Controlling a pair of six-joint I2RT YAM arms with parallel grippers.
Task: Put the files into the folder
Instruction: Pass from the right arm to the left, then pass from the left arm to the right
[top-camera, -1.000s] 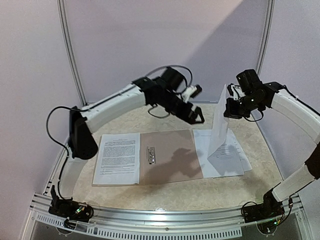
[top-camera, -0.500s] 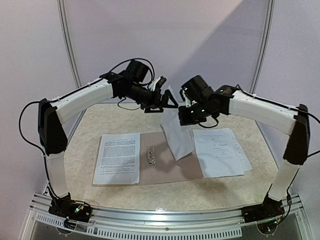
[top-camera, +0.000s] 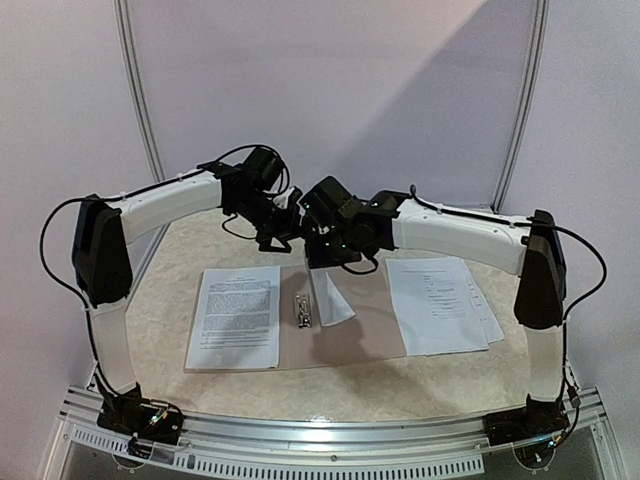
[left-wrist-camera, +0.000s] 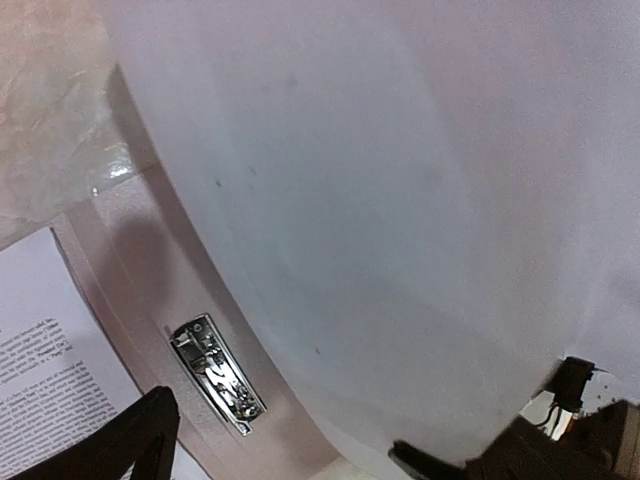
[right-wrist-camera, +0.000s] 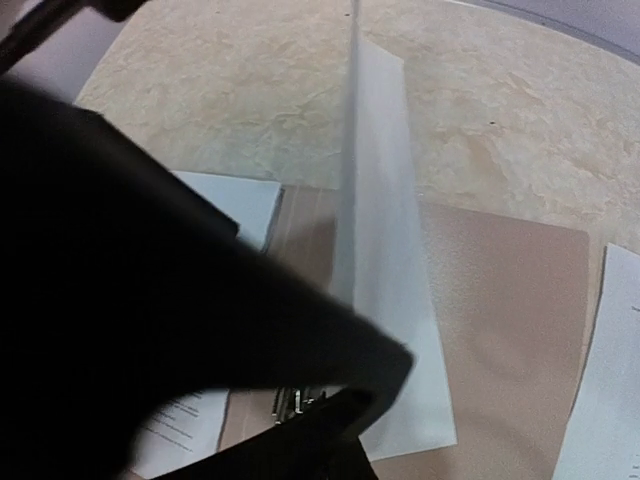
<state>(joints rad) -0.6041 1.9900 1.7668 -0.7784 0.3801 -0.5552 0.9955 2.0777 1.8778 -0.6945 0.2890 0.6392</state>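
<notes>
Brown folder (top-camera: 360, 330) lies open to receive. Your right gripper (top-camera: 322, 258) pinches one sheet (top-camera: 331, 297), hung down onto it; the left gripper (top-camera: 284, 234) waits spread alongside, probably to steady it by the clip (top-camera: 303, 310).

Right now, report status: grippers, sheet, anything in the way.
Right gripper shut on a white sheet, hanging over the open folder. Left gripper open beside it. Metal clip close beside the sheet's lower part.

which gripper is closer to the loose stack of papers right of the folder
Right. The right gripper hangs over the folder's middle, holding a sheet; the left gripper is farther left of the stack.
</notes>
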